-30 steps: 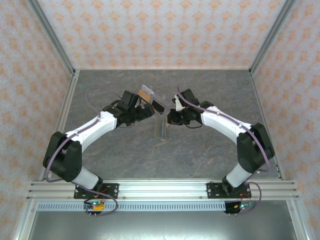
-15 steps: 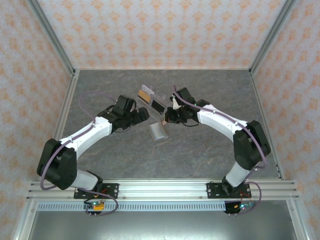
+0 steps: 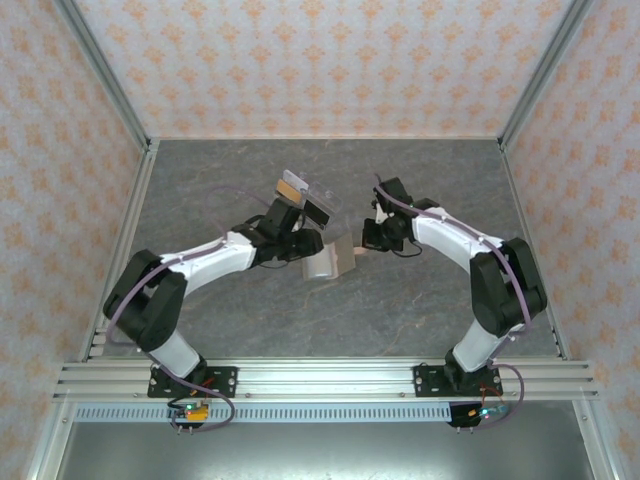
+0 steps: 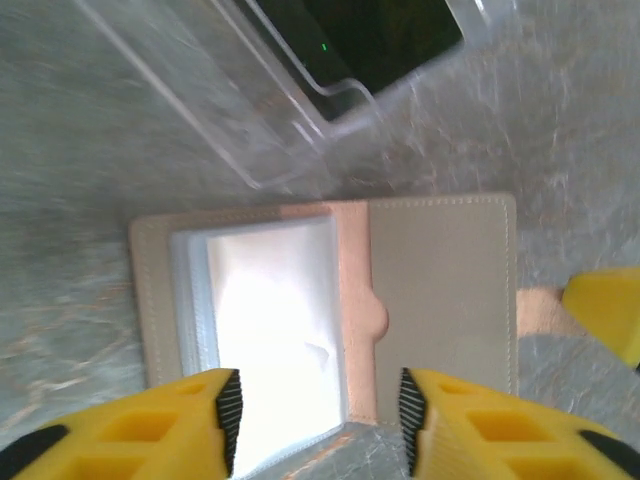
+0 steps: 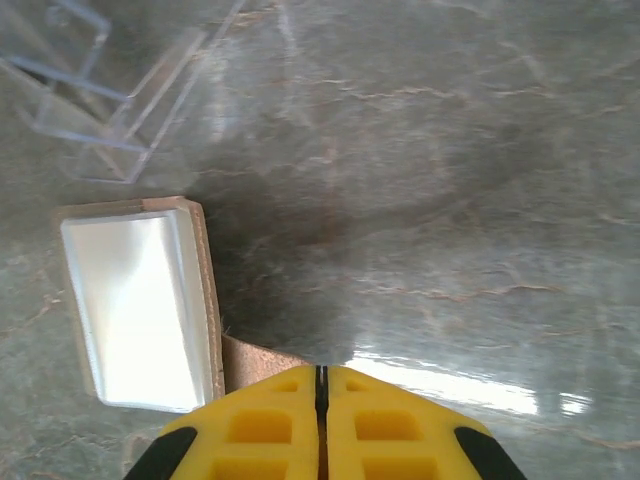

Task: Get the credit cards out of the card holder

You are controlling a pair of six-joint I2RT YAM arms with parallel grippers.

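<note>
The card holder (image 3: 305, 200), a clear plastic slotted stand, sits at the table's middle back with a tan-orange and a black rectangle (image 4: 380, 40) in it. In front of it a tan stitched folder (image 3: 330, 262) is held part open, its right cover raised. Only whitish plastic shows behind the folder's clear window. My left gripper (image 4: 318, 420) hovers open over the folder's near edge, its jaws astride the window's edge and the spine. My right gripper (image 5: 321, 372) is shut on a tan flap (image 5: 255, 360) that sticks out from the folder's right side.
The grey marbled table (image 3: 400, 320) is walled by patterned panels with metal posts at the corners. An aluminium rail (image 3: 320, 380) carrying both arm bases runs along the near edge. The stand's clear corner (image 5: 110, 110) lies just beyond the folder.
The folder, standing on edge a second ago, is now part open. My right gripper drew to the right with the flap. My left gripper swung over the folder and its jaws narrowed.
</note>
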